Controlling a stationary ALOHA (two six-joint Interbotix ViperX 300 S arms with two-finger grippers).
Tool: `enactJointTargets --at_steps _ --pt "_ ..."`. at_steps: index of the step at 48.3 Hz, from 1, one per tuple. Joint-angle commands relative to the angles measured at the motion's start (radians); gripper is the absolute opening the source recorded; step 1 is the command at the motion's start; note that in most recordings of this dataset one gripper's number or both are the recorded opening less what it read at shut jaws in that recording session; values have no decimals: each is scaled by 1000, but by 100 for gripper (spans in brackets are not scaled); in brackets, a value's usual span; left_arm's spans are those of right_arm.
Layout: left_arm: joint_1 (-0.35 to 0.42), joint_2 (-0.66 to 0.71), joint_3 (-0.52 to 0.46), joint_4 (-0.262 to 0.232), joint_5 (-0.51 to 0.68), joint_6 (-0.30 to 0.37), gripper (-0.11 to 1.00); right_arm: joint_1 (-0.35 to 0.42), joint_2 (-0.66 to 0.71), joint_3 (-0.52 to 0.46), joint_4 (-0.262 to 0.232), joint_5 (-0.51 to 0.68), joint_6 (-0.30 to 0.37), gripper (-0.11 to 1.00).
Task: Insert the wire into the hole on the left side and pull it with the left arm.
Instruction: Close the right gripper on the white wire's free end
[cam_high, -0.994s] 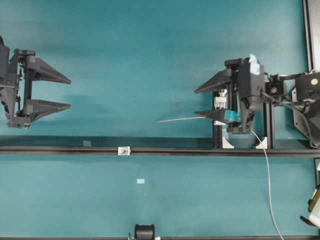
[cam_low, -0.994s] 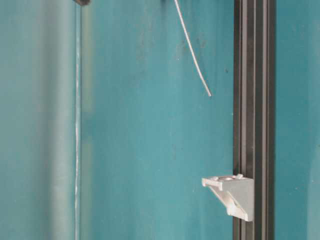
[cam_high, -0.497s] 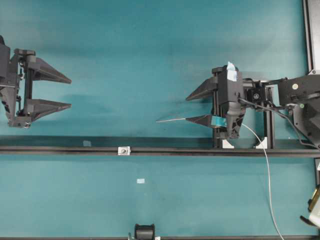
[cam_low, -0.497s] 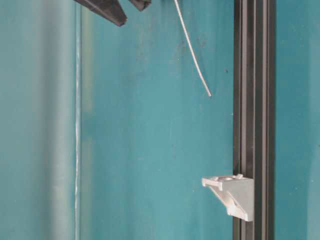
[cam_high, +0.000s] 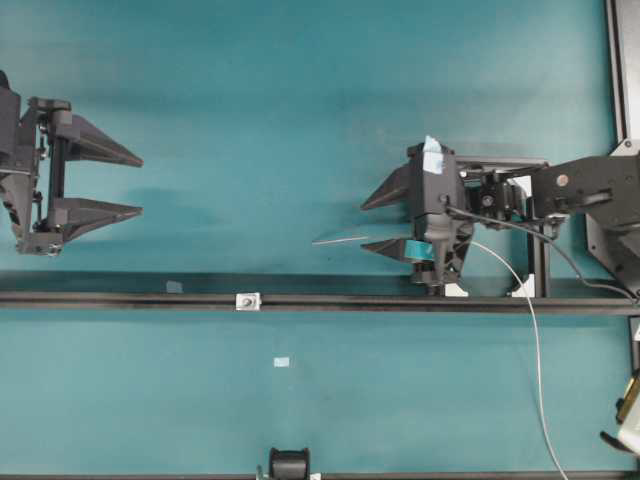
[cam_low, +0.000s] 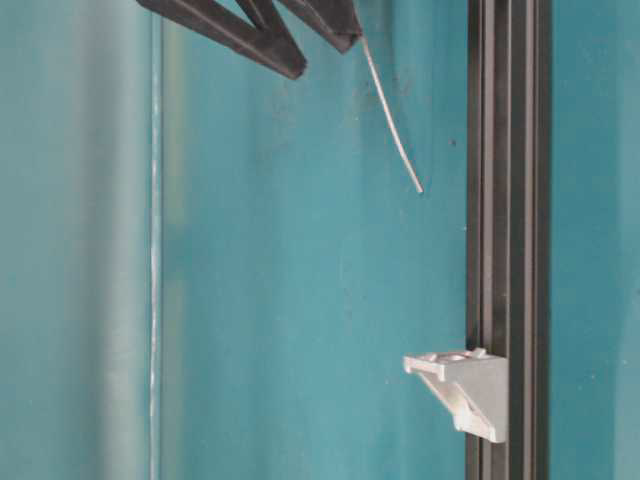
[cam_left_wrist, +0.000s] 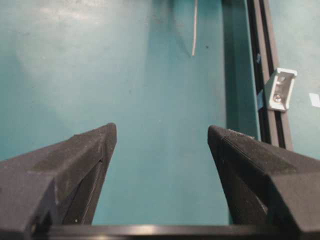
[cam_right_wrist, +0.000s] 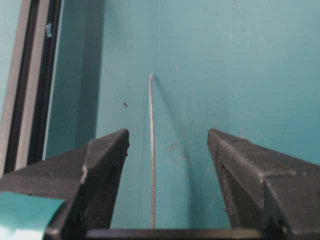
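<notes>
The wire (cam_high: 338, 240) is a hair-fine silver strand lying on the teal mat, its free tip pointing left. My right gripper (cam_high: 364, 227), with teal tape patches, stands open around it. In the right wrist view the wire (cam_right_wrist: 151, 150) runs between the fingers, nearer the left one, touching neither. The gripper (cam_right_wrist: 167, 137) holds nothing. The hole is in a tiny white-silver block (cam_high: 247, 301) on the black rail, also seen as the block (cam_left_wrist: 280, 90). My left gripper (cam_high: 140, 185) hangs open and empty at the far left, and the wire tip (cam_left_wrist: 194, 30) lies far ahead of it.
A black rail (cam_high: 400, 301) crosses the table from left to right. A black frame with white feet (cam_high: 538, 240) stands behind the right gripper. The wire's tail (cam_high: 538, 380) curves to the near edge. A small pale tape patch (cam_high: 281, 362) lies on the mat.
My right gripper has slid left along the wire, still open, and its fingers now reach close to the wire's tip. The wire and the left arm have not moved.
</notes>
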Motion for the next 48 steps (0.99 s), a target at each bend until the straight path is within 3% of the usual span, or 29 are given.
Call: enactJointTargets --at_steps 1,48 --pt "3 -2 -20 0 -3 0 92 3 2 -25 0 -5 3 71" --pt "3 -2 -20 0 -3 -14 92 2 75 -52 0 -9 23 67"
